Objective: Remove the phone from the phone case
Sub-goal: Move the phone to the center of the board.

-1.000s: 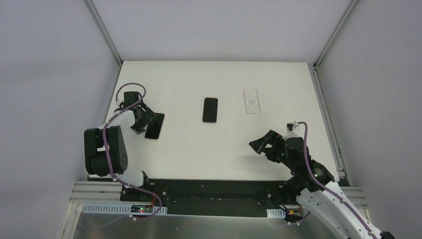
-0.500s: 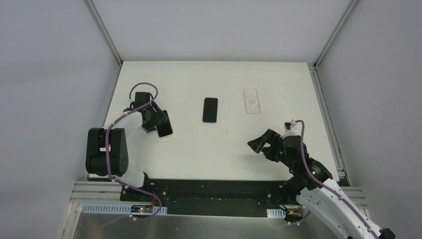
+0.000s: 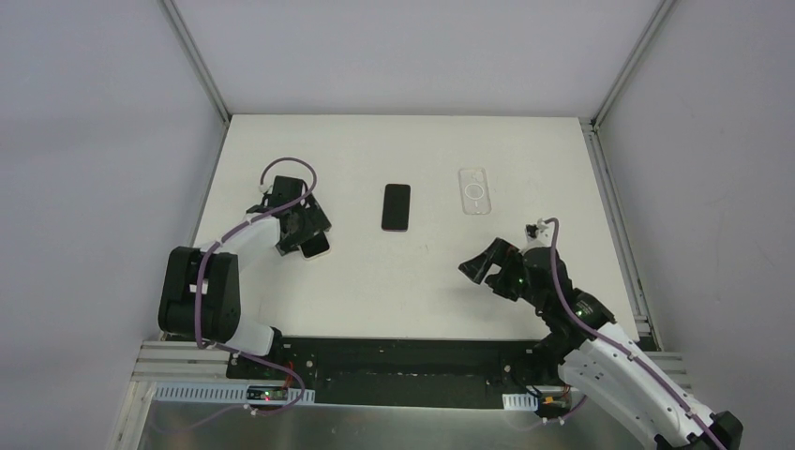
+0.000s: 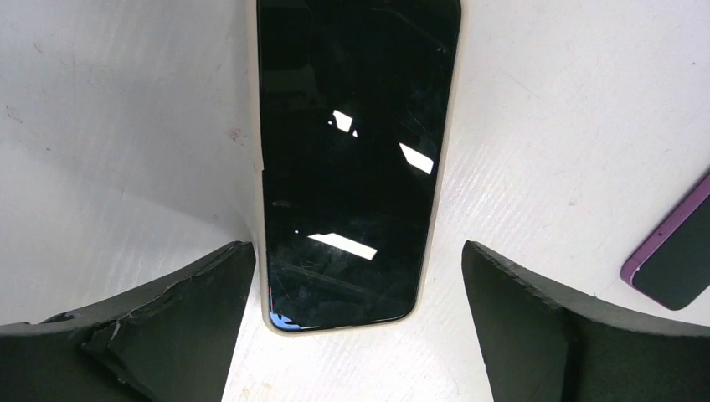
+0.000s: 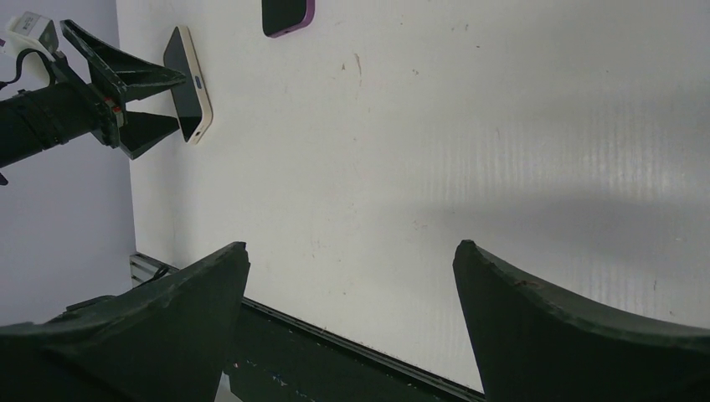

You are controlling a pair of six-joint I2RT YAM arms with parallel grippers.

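A phone in a cream case (image 4: pixel 352 151) lies flat on the white table, screen up. In the top view it (image 3: pixel 318 246) shows just below my left gripper (image 3: pixel 305 225). My left gripper (image 4: pixel 356 249) is open and straddles the phone's near end. The left finger (image 4: pixel 192 310) sits close against the case's edge and the right finger (image 4: pixel 536 318) stands apart. My right gripper (image 3: pixel 480 272) is open and empty, held above the table at the right. In its wrist view the gripper (image 5: pixel 352 247) faces bare table, with the cased phone (image 5: pixel 188 84) far off at the upper left.
A second phone with a purple rim (image 3: pixel 397 206) lies at the table's middle; it also shows in the left wrist view (image 4: pixel 670 264) and the right wrist view (image 5: pixel 287 15). A clear empty case (image 3: pixel 474 190) lies to its right. The table's front edge (image 5: pixel 352 335) is below my right gripper.
My left gripper has swung to the right, and the cased phone has shifted right and turned with it. My right gripper has edged a little to the left.
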